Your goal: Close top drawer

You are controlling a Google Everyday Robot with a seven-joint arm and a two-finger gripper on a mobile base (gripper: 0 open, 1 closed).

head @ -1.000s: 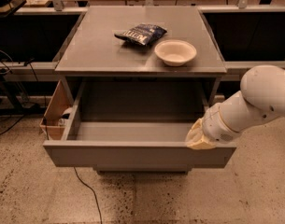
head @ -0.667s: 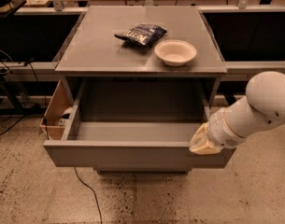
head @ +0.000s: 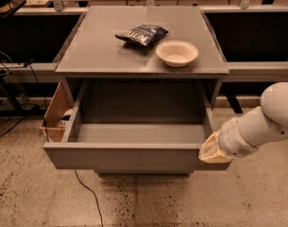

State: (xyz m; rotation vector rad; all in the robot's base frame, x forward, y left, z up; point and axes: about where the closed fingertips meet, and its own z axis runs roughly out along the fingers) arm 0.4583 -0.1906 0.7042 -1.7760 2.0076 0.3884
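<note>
We found the top drawer (head: 129,157) pulled far out from under the worktop (head: 101,56), its shallow grey box empty, so nothing of the closing was done. The whole push inward remained. The end effector (head: 214,149) sat at the drawer's right front corner, seemingly against the end of the front panel. Whether it was spread or pressed together we could not tell. A chip bag (head: 141,34) and a bowl (head: 177,53) lay on the worktop. Compared with a second before, the end effector had slipped slightly outward and down towards that corner, while the drawer front stood where it was.
</note>
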